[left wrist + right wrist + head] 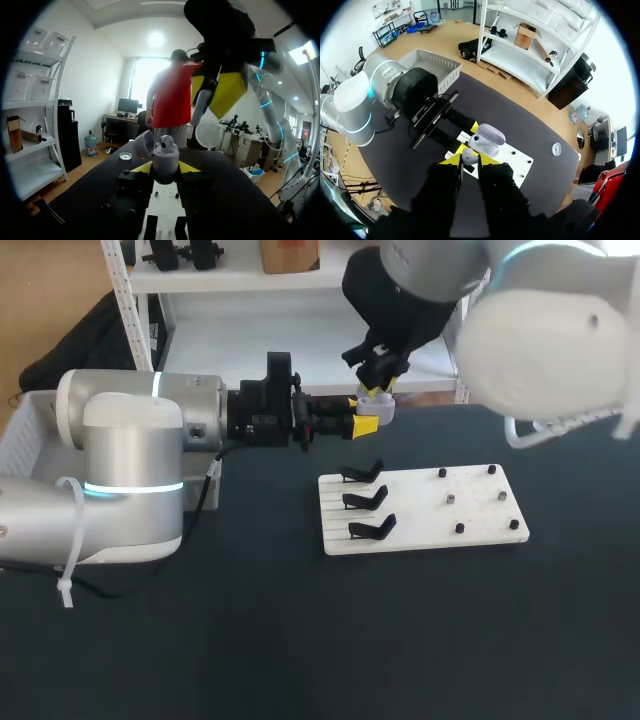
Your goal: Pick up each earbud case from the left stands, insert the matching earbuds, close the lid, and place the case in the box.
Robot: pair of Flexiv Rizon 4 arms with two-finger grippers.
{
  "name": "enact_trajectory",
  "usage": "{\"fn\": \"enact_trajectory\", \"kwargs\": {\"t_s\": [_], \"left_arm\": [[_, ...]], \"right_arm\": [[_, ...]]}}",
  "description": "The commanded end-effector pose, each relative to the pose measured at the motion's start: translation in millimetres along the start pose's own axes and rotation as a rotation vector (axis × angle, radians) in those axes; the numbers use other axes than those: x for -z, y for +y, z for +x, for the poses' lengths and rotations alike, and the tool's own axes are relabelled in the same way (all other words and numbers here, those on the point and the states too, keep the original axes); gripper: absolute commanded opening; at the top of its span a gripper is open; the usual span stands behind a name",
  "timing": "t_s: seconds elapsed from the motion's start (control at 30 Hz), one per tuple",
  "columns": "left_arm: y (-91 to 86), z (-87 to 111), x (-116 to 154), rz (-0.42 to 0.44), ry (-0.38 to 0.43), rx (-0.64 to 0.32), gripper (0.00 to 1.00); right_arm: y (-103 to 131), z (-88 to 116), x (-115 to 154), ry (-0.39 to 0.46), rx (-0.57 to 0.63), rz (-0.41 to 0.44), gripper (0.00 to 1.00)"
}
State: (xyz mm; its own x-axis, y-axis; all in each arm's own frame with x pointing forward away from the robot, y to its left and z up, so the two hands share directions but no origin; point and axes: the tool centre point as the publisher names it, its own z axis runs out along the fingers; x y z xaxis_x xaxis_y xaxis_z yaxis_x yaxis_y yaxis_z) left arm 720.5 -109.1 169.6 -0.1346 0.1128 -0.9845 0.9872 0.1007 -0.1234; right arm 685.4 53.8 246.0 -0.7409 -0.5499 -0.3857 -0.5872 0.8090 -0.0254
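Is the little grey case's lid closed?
No, the case in the left claw has its lid tipped back, open.

Three stands point(365, 500) sit in a row on the left part of the board point(420, 525), with small pegs point(451, 498) on its right part. Just behind the board's far left corner, above the table point(300, 640), the earbud case point(374, 397) is clamped between the left gripper's point(365, 415) fingers, with the right gripper point(386, 381) right over it. The box point(25, 435) stands well to the board's left.
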Motion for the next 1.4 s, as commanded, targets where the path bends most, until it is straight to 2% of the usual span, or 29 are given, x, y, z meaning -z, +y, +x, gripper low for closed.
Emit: {"fn": "enact_trajectory", "kwargs": {"t_s": [0.03,0.77,1.4], "left_arm": [[-0.1,0.4,0.1,-0.001,-0.002,-0.001,0.0],[-0.1,0.4,0.1,-0.001,-0.002,-0.001,0.0],[-0.1,0.4,0.1,-0.001,-0.002,-0.001,0.0]], "right_arm": [[-4.1,-8.5,-5.7,0.048,-0.001,-0.002,0.0],[-8.8,-14.2,-20.9,0.094,-0.05,-0.052,0.0],[-11.9,-10.8,-26.0,0.097,-0.053,-0.07,0.0]]}}
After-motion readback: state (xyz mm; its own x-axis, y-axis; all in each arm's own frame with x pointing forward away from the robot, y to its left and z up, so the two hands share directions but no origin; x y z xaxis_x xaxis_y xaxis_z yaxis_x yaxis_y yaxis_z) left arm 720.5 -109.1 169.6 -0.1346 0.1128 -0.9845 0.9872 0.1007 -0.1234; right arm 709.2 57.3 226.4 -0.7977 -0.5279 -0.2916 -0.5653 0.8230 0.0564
